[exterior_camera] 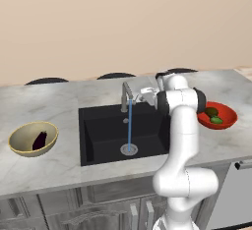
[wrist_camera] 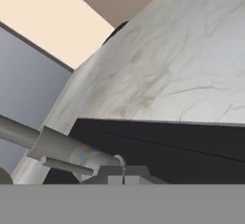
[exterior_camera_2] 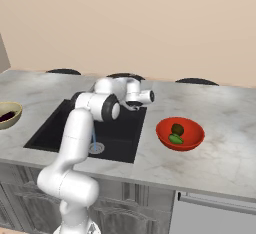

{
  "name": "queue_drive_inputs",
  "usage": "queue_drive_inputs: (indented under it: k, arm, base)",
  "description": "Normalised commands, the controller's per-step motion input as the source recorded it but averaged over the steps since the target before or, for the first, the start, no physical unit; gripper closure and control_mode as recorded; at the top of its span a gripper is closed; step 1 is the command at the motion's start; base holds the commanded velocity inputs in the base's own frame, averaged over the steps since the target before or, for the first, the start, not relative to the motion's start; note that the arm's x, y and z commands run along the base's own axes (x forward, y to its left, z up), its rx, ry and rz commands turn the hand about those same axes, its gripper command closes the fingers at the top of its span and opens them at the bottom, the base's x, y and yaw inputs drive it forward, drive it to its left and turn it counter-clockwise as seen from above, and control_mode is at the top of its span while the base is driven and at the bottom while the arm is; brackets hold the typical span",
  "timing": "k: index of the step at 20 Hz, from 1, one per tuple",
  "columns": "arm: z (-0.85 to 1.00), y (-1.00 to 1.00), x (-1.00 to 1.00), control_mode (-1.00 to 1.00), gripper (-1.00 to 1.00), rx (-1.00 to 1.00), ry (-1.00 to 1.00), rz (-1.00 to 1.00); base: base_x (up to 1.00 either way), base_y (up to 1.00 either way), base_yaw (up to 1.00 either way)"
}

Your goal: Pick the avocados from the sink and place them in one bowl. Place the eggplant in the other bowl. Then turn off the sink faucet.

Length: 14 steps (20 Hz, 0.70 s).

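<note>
Water still runs from the grey sink faucet [exterior_camera: 126,94] in a thin blue stream [exterior_camera: 130,126] down to the drain of the black sink [exterior_camera: 103,135]. My gripper [exterior_camera: 137,96] is shut with nothing between its fingers and hovers right beside the faucet at the sink's back edge. In the hand view the closed gripper [wrist_camera: 123,176] sits just right of the faucet [wrist_camera: 52,144] and its lever. The red bowl [exterior_camera: 227,121] holds both avocados, one dark [exterior_camera: 211,111] and one green [exterior_camera: 216,120]. The eggplant [exterior_camera: 40,139] lies in the tan bowl [exterior_camera: 19,145].
Grey marble counter [exterior_camera: 59,101] surrounds the sink. Dark chair backs [exterior_camera: 116,75] show behind the counter's far edge. My own arm [exterior_camera_2: 80,128] rises over the sink's front edge. A dishwasher front [exterior_camera_2: 215,213] sits below the counter on the right.
</note>
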Motion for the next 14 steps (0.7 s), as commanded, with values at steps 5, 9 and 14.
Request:
queue_drive_inputs:
  k: [5, 9, 14]
  arm:
    - [-0.03, 0.01, 0.14, -1.00, 1.00, 0.01, 0.00, 0.02]
    - [-0.01, 0.08, 0.18, -1.00, 1.00, 0.01, 0.00, 0.01]
    - [-0.14, 0.16, 0.13, -1.00, 1.00, 0.00, 0.00, 0.00]
  base:
    - [0.00, 0.00, 0.00]
    - [0.00, 0.00, 0.00]
    - [0.00, 0.00, 0.00]
